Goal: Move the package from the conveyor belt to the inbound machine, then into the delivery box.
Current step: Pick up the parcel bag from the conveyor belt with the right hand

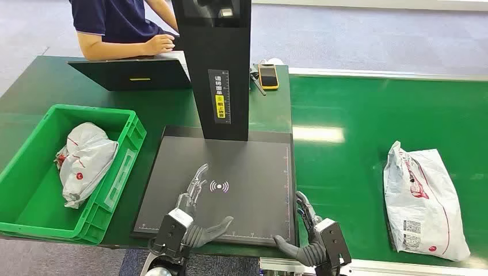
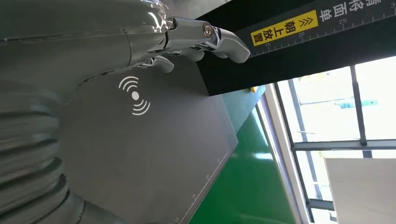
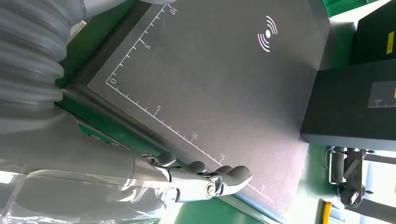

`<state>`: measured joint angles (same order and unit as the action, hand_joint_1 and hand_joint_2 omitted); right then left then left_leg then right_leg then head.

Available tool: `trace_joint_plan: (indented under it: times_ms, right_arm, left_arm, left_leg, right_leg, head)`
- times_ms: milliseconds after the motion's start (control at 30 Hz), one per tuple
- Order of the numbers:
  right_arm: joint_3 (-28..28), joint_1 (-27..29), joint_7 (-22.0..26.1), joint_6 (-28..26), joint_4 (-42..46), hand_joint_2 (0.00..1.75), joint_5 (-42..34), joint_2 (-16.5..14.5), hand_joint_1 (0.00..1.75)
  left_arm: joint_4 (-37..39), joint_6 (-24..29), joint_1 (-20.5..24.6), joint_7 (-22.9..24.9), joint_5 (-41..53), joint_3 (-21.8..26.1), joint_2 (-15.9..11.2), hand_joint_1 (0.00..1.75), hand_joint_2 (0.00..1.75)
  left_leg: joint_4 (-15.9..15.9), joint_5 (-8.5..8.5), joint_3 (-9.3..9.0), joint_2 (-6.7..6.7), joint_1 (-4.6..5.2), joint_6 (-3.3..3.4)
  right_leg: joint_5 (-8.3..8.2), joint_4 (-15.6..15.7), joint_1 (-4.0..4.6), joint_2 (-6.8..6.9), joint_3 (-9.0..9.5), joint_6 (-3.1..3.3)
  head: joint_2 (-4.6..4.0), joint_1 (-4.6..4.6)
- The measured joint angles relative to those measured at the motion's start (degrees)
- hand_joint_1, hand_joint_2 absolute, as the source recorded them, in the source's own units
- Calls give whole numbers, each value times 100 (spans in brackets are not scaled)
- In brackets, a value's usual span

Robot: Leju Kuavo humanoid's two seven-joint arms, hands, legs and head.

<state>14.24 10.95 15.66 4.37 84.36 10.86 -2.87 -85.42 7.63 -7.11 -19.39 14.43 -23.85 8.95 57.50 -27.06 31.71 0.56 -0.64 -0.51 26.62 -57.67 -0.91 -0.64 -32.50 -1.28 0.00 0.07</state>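
White package (image 1: 424, 201) on belt (image 1: 357, 109) (head view) — wrist views: scanner pad (image 2: 140, 154)

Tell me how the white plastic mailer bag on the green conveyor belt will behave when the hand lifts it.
The white plastic mailer bag on the green conveyor belt looks crumpled and lumpy, so it will probably sag and fold rather than stay stiff. Its glossy film suggests a slippery surface. It lies flat, so rolling or tipping seems unlikely.

Person (image 1: 124, 26) cut off above the shoulders by the frame edge; package (image 1: 424, 198) label print too small to read — scanner column (image 1: 213, 63) top cropped.
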Motion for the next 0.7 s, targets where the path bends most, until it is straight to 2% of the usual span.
trace_joint_plan:
  times_ms: [100, 200, 267, 333, 533, 700]
  right_arm:
    - [-7, 3, -35, -78, 17, 175, 112, 10, 0]
    - [-161, -3, -469, -695, 151, 175, 1102, 129, 0]
    - [-525, -56, -872, -1025, 264, 175, 1916, 278, 0]
    - [-1094, -148, -1127, -1107, 343, 175, 2462, 465, 0]
    - [-2711, -562, -1301, -1144, 232, 175, 3181, 1287, 0]
    - [-3533, -1515, -1310, -1151, -725, 175, 3600, 2371, 0]
  left_arm:
    - [-10, 4, -12, 0, 0, 0, -4, 0, 175]
    - [-109, 32, -91, 9, 12, 2, -27, 0, 175]
    - [-216, -6, -139, 42, 37, 10, -37, 0, 175]
    - [-306, -93, -160, 80, 52, 21, -38, 0, 175]
    - [-361, -239, -160, 62, 39, 61, -36, 0, 175]
    - [-361, -208, -161, -18, -8, 142, -22, 0, 175]
  left_leg:
    - [0, 0, 0, 0, 0, 0]
    - [1, 0, 0, 0, 1, 0]
    - [2, 0, 1, 1, 2, 3]
    - [3, -1, 0, 2, 5, 8]
    - [5, -1, 1, 1, 23, 25]
    - [6, 4, 4, -6, 35, 39]
  right_leg:
    - [0, 0, 0, 0, 0, 0]
    - [0, 0, -2, 0, -1, 0]
    - [-1, 1, -7, 1, -1, -2]
    - [-2, 1, -17, 2, 0, -7]
    - [-9, 2, -37, 0, 0, -24]
    - [-17, 1, -49, -9, -1, -37]
  head:
    - [0, 0]
    - [0, 1]
    - [0, 1]
    - [0, 2]
    - [0, 2]
    - [0, 3]
